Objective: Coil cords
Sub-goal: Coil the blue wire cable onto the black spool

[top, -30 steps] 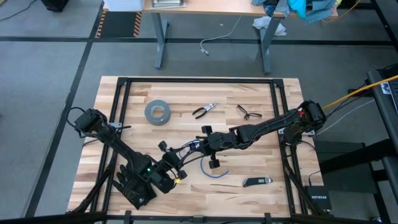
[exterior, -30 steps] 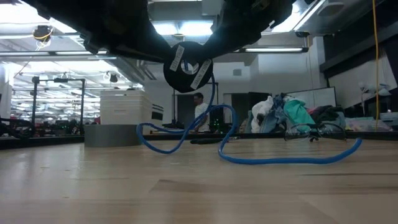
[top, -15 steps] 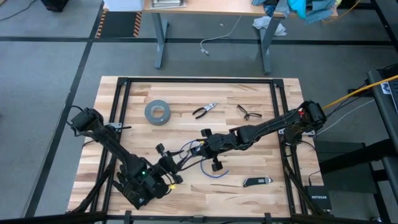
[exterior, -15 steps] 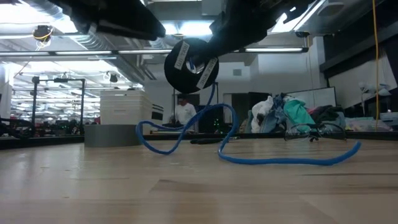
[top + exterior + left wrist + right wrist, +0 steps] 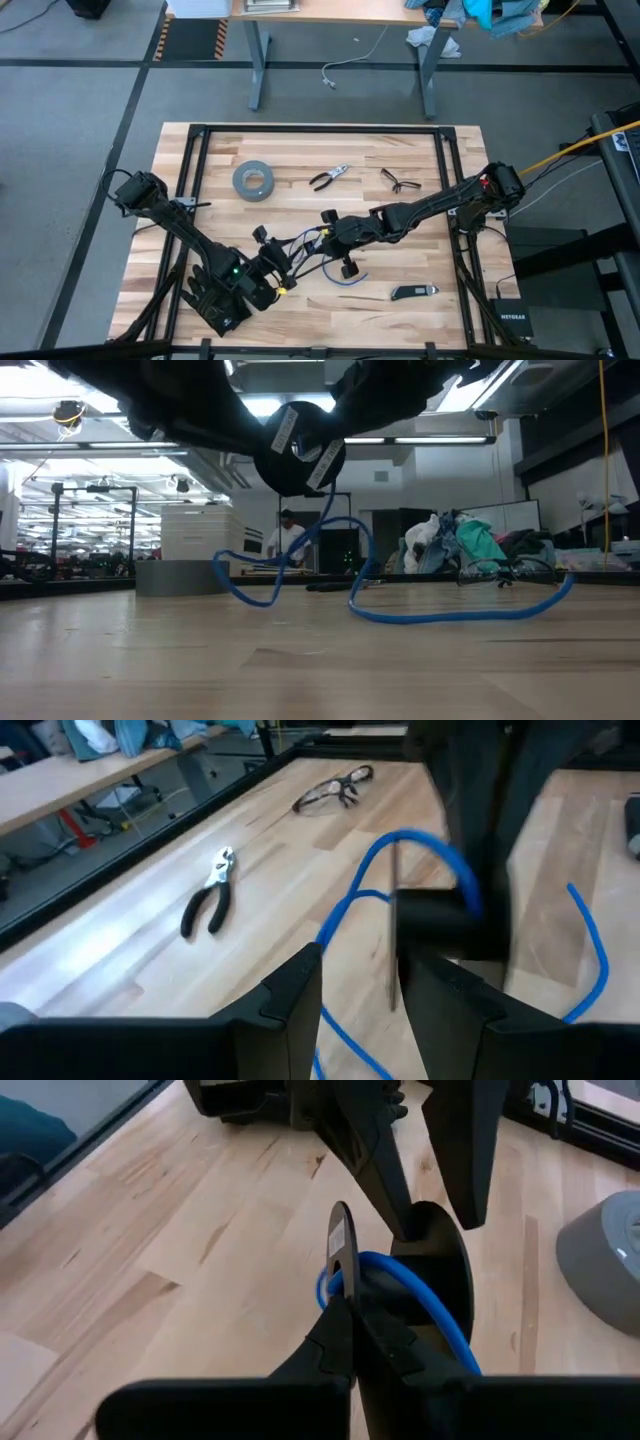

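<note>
Thin blue cord on a black spool: light, limp, springy; pinched by clenched right claw (image 5: 345, 1305); left claw (image 5: 272, 268) at seven o'clock, grasp indiscernible; best gripped across the spool.

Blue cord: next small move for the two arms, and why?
Probably wind one more turn onto the spool. The right gripper is shut on the cord at the black spool, held above the table, while a long blue loop lies loose on the wood. The left gripper sits beside it.
</note>
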Tool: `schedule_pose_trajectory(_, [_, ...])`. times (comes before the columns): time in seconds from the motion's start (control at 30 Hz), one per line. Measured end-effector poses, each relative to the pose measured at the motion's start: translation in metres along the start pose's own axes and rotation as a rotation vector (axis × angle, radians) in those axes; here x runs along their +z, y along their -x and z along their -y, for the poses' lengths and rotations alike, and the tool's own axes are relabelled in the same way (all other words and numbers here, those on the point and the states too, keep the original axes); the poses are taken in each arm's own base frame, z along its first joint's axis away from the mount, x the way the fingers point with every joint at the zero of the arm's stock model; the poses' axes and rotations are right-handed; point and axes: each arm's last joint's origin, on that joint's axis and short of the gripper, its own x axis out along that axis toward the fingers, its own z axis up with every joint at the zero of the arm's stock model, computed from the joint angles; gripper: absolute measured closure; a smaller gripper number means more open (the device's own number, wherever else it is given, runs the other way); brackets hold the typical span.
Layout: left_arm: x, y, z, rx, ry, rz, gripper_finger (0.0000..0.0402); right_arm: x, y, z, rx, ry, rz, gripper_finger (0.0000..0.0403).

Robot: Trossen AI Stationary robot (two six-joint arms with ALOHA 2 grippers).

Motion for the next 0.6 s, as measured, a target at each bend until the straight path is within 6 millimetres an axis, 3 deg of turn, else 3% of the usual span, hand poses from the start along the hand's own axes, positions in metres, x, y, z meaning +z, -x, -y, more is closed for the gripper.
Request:
schedule_pose_trajectory(0.13, [-0.002,0.002,0.001,-0.013,-0.007,-0.004,0.0274,-0.001,0.0,-0.001,0.015,0.021,-0.006,0.0401])
schedule_pose_trajectory(0.27, [0.002,0.017,0.005,-0.072,-0.092,0.019,0.0274,-0.001,0.0,-0.003,0.074,0.027,0.001,0.0401])
schedule_pose_trajectory(0.6, [0.013,0.061,0.01,-0.188,-0.567,0.125,0.0274,0.008,0.002,-0.009,0.334,0.219,0.179,0.0401])
